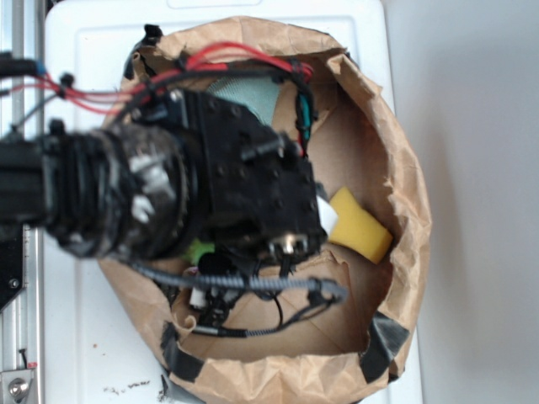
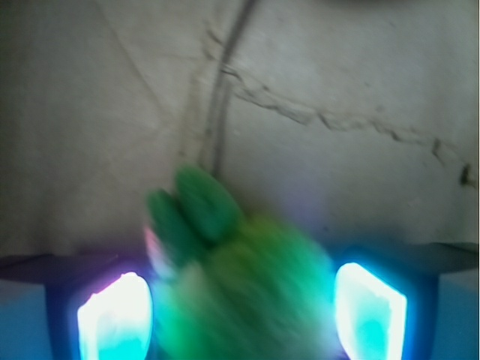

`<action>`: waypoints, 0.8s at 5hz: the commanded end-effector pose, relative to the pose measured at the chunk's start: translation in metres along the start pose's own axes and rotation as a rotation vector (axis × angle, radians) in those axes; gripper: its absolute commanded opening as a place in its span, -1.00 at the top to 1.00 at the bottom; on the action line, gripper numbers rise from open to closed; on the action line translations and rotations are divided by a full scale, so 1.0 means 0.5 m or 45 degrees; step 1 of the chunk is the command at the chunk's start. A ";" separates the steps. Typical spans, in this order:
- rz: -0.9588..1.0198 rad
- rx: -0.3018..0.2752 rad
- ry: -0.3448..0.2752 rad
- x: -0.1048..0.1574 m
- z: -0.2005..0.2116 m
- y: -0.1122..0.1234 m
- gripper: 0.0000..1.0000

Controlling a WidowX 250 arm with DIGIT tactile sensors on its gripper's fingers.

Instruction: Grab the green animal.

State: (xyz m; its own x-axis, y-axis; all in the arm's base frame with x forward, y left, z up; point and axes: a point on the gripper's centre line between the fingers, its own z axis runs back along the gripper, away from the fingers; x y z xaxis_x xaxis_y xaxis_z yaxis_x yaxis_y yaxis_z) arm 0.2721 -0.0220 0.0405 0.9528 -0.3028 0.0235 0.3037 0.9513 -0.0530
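The green animal (image 2: pixel 240 292) fills the lower middle of the wrist view, blurred, with fuzzy lime fur and two duller green rounded limbs pointing up. It lies on brown paper between my gripper's (image 2: pixel 240 276) two glowing fingers (image 2: pixel 114 319), which stand apart on either side of it, open. Whether the pads touch the fur is lost in the blur. In the exterior view only a lime-green sliver of the animal (image 1: pixel 200 250) shows under the black wrist housing (image 1: pixel 253 185), which hides the jaws.
A crumpled brown paper bag (image 1: pixel 404 177) forms a walled nest around the spot. A yellow sponge block (image 1: pixel 360 227) lies inside at the right. A teal cloth (image 1: pixel 246 94) sits at the back. Red and black cables (image 1: pixel 253 286) loop around the arm.
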 end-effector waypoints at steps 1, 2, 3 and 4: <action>0.022 0.038 -0.073 0.020 0.032 0.009 1.00; 0.054 0.027 -0.083 0.021 0.045 0.021 1.00; 0.130 -0.063 -0.142 0.014 0.091 0.043 1.00; 0.194 -0.042 -0.221 0.002 0.159 0.059 1.00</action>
State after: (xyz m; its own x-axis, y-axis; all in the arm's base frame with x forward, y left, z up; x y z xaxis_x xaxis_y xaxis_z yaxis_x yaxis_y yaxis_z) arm 0.2783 0.0039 0.1000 0.9814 -0.1556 0.1124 0.1687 0.9786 -0.1175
